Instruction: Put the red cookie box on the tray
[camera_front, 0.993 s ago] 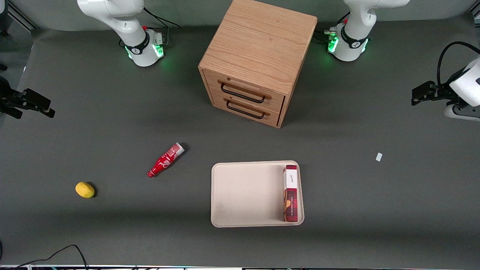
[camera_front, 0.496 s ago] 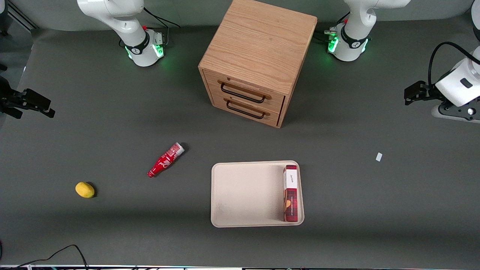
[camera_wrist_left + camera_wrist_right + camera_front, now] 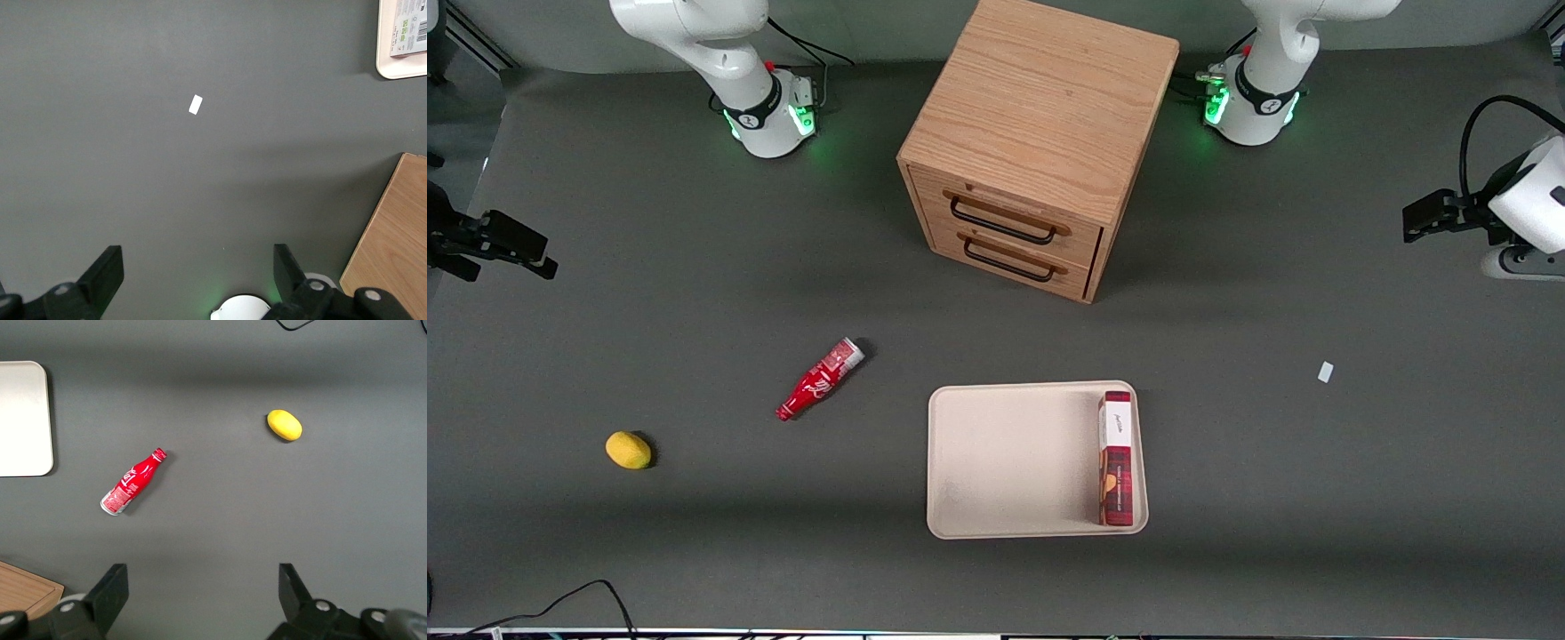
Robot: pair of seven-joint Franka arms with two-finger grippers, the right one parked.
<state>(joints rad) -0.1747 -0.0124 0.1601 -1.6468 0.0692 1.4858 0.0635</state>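
Note:
The red cookie box [image 3: 1117, 458] lies flat in the cream tray [image 3: 1005, 462], along the tray's rim toward the working arm's end, white end farther from the front camera. My left gripper [image 3: 1416, 218] hangs far off at the working arm's end of the table, farther from the front camera than the tray, open and empty. In the left wrist view the gripper [image 3: 197, 267] is spread wide over bare grey mat, with a corner of the tray [image 3: 400, 70] and the box's label end [image 3: 410, 27] showing.
A wooden two-drawer cabinet [image 3: 1040, 142] stands farther from the front camera than the tray. A red bottle [image 3: 820, 380] and a yellow lemon [image 3: 628, 450] lie toward the parked arm's end. A small white scrap [image 3: 1325, 372] lies on the mat between tray and gripper.
The left gripper swung a little toward the table's middle, then back outward to about where it was. The box and tray have not moved.

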